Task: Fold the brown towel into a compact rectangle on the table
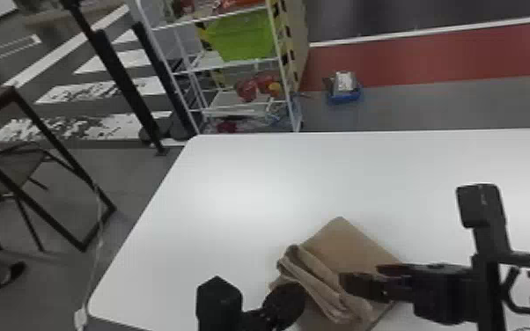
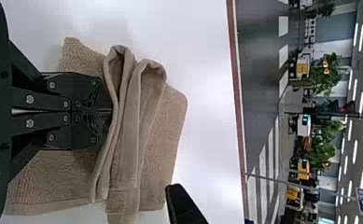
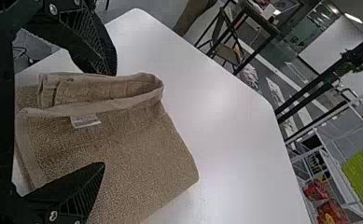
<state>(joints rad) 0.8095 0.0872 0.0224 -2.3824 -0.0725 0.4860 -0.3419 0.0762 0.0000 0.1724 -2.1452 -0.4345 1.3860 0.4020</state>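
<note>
Lying partly folded, the brown towel sits beneath both hands

The brown terry-cloth towel (image 1: pixel 343 242) is on the smooth white bench (image 1: pixel 233 185), with loops of thick fold raised across its middle. The black left hand (image 1: pixel 287 303) is at its left side, fingers together and their tips against the raised fold; whether cloth is pinched between them I cannot tell. The black right hand (image 1: pixel 363 277) is over its right side, fingers spread apart, and whether they touch cloth is unclear.

In the head view, the two hands cover parts of the towel, and its near end is cut off by the bottom edge. A small white fabric label (image 3: pixel 86 121) shows by the fold, its print illegible.

Beyond the bench are a white wire rack holding a bright green bin (image 1: pixel 246 37) and, to the left, a dark-framed folding chair (image 1: pixel 6 176).
</note>
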